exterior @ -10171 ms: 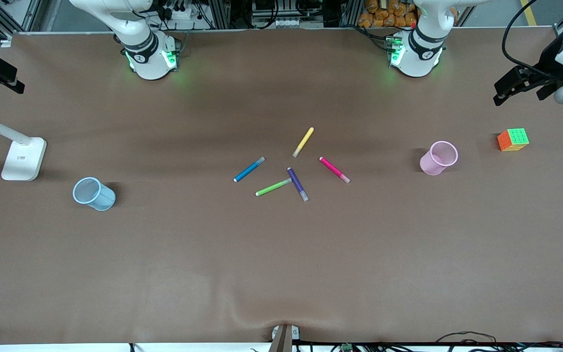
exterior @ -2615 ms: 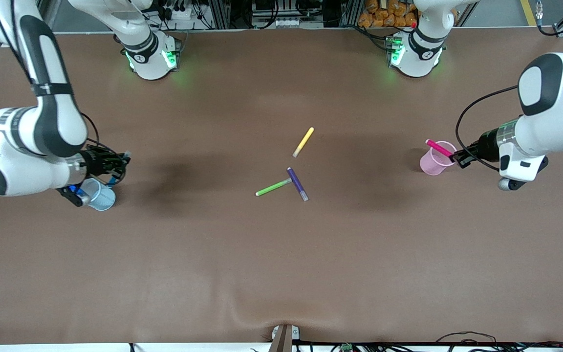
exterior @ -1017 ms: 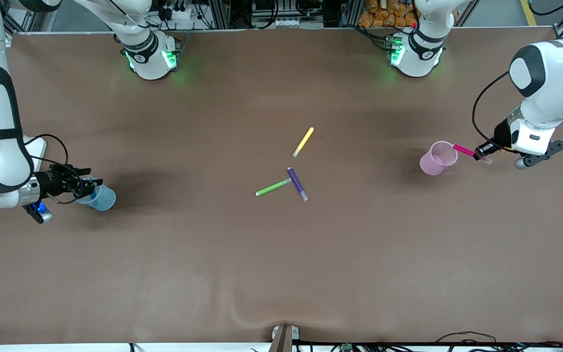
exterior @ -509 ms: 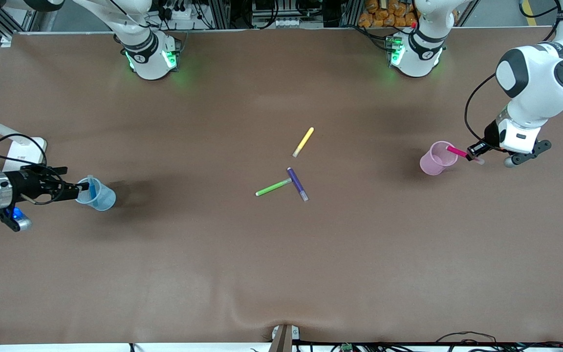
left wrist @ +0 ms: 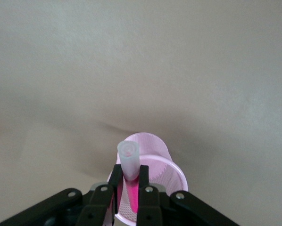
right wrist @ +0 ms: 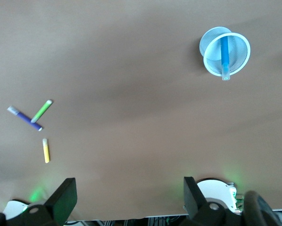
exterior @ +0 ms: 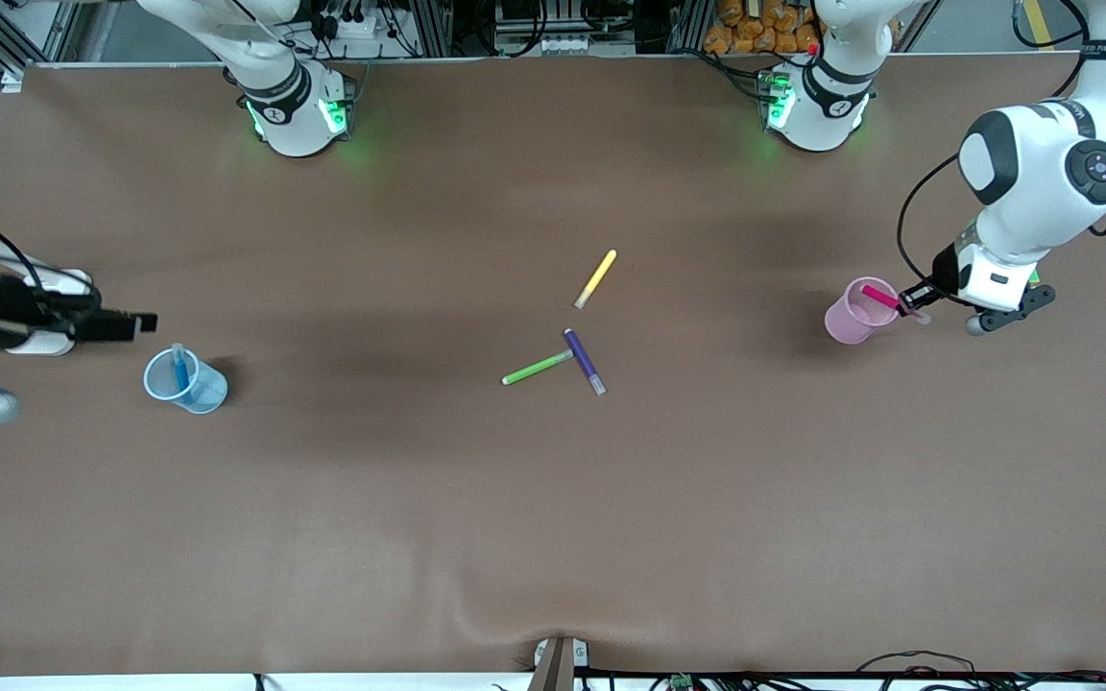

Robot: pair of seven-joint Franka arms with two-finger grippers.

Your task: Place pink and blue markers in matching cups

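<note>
While the right gripper (exterior: 135,323) hangs wide open and empty near the blue cup (exterior: 185,380) with the blue marker (exterior: 180,368) inside, the left gripper (left wrist: 128,182) pinches the light, stiff, slippery pink marker (left wrist: 129,165) near its cap over the thin pink cup (exterior: 858,311).

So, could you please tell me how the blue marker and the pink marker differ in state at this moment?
The blue marker stands free inside the blue cup; the pink marker is still held over the pink cup. The open right gripper holds nothing, while the left gripper is shut on the pink marker. Both are slim pens with pale caps.
</note>
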